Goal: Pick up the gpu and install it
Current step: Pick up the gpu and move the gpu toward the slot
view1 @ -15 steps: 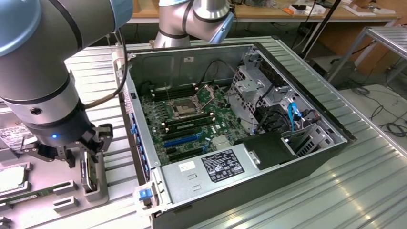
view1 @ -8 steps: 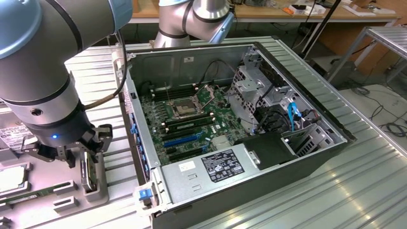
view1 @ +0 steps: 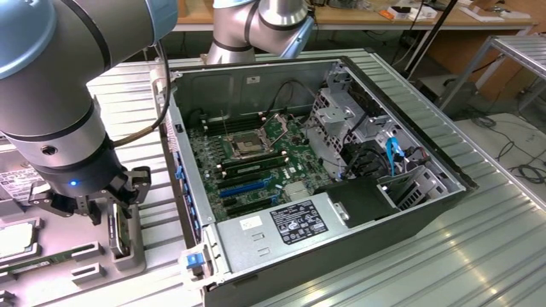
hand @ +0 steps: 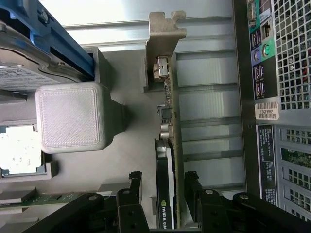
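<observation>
Black gpu (hand: 164, 162) stands between the parted jaws of your gripper (hand: 163, 182), seemingly untouched; centre them before closing

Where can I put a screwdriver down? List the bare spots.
Bare table lies beside the case at the exterior view's right. Crowded: inside the case, and the tray at that view's left, where the open gripper straddles the gpu.
</observation>
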Tool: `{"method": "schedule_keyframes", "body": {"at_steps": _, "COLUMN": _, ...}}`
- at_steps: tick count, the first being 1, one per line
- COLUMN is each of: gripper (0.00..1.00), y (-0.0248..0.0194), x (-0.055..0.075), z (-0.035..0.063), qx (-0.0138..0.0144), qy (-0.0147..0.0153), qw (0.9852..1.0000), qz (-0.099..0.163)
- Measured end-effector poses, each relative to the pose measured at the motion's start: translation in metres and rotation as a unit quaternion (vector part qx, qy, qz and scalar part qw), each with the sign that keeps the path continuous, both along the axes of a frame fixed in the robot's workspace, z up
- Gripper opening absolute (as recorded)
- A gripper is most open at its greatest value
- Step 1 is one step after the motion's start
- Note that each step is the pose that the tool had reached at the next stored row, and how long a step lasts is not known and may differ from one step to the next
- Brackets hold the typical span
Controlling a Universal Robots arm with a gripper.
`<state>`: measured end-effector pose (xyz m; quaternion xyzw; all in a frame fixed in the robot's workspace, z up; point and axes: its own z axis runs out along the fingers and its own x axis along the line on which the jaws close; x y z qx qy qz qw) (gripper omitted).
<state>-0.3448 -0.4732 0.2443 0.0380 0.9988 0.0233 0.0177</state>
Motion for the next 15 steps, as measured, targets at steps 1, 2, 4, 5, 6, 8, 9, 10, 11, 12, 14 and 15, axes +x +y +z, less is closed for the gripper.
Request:
{"method": "schedule_keyframes", "body": {"at_steps": 1, "gripper": 0.48, "y": 0.0, "x": 0.0, "z": 0.0, "qx": 0.0, "qy": 0.0, "qw": 1.0, "qz": 0.0}}
{"method": "schedule_keyframes", "body": {"at_steps": 2, "gripper": 0.47, "y": 0.0, "x": 0.0, "z": 0.0, "qx": 0.0, "qy": 0.0, "qw": 1.0, "qz": 0.0}}
{"method": "schedule_keyframes", "body": {"at_steps": 4, "gripper": 0.4, "y": 0.0, "x": 0.0, "z": 0.0, "qx": 0.0, "qy": 0.0, "qw": 1.0, "qz": 0.0}}
{"method": "schedule_keyframes", "body": {"at_steps": 5, "gripper": 0.4, "y": 0.0, "x": 0.0, "z": 0.0, "qx": 0.0, "qy": 0.0, "qw": 1.0, "qz": 0.0}}
{"method": "schedule_keyframes", "body": {"at_steps": 6, "gripper": 0.4, "y": 0.0, "x": 0.0, "z": 0.0, "qx": 0.0, "qy": 0.0, "qw": 1.0, "qz": 0.0}}
{"method": "schedule_keyframes", "body": {"at_steps": 8, "gripper": 0.4, "y": 0.0, "x": 0.0, "z": 0.0, "qx": 0.0, "qy": 0.0, "qw": 1.0, "qz": 0.0}}
{"method": "schedule_keyframes", "body": {"at_steps": 9, "gripper": 0.4, "y": 0.0, "x": 0.0, "z": 0.0, "qx": 0.0, "qy": 0.0, "qw": 1.0, "qz": 0.0}}
{"method": "schedule_keyframes", "body": {"at_steps": 10, "gripper": 0.4, "y": 0.0, "x": 0.0, "z": 0.0, "qx": 0.0, "qy": 0.0, "qw": 1.0, "qz": 0.0}}
{"method": "schedule_keyframes", "body": {"at_steps": 11, "gripper": 0.4, "y": 0.0, "x": 0.0, "z": 0.0, "qx": 0.0, "qy": 0.0, "qw": 1.0, "qz": 0.0}}
{"method": "schedule_keyframes", "body": {"at_steps": 12, "gripper": 0.4, "y": 0.0, "x": 0.0, "z": 0.0, "qx": 0.0, "qy": 0.0, "qw": 1.0, "qz": 0.0}}
{"method": "schedule_keyframes", "body": {"at_steps": 14, "gripper": 0.4, "y": 0.0001, "x": 0.0008, "z": 0.0, "qx": 0.0, "qy": 0.0, "qw": 1.0, "qz": 0.0}}
{"method": "schedule_keyframes", "body": {"at_steps": 15, "gripper": 0.4, "y": 0.0, "x": 0.0009, "z": 0.0, "qx": 0.0, "qy": 0.0, "qw": 1.0, "qz": 0.0}}
